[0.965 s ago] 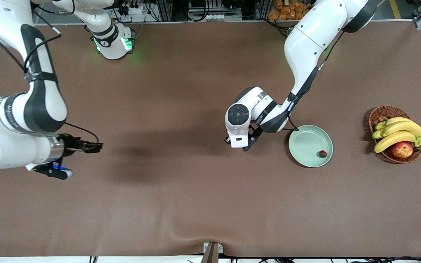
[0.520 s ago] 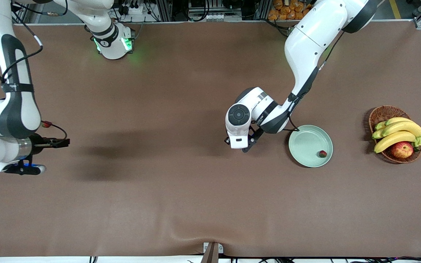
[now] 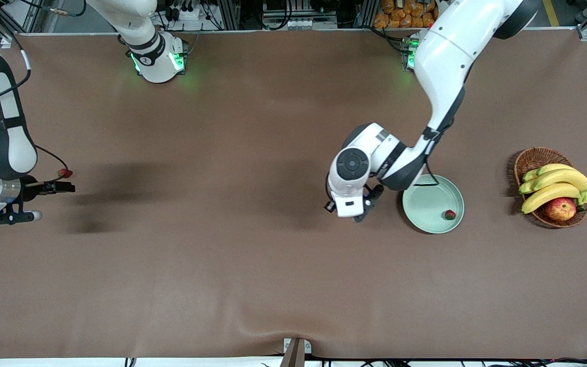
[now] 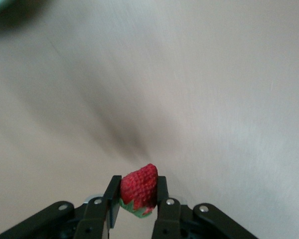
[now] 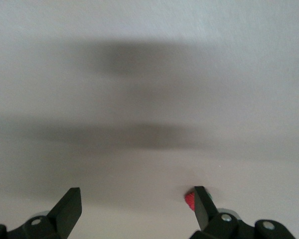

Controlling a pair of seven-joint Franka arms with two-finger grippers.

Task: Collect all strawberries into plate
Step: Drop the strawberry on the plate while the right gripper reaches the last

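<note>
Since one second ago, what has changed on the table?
The left gripper closed on a strawberry and shifted a little toward the plate. The right gripper, open, drew back toward the right arm's end of the table, uncovering another strawberry there. The plate, its strawberry and the fruit basket stayed put.

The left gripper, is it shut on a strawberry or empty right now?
Shut on a strawberry. In the left wrist view the left gripper has its fingers pressed against both sides of a red strawberry, above the bare brown table.
</note>
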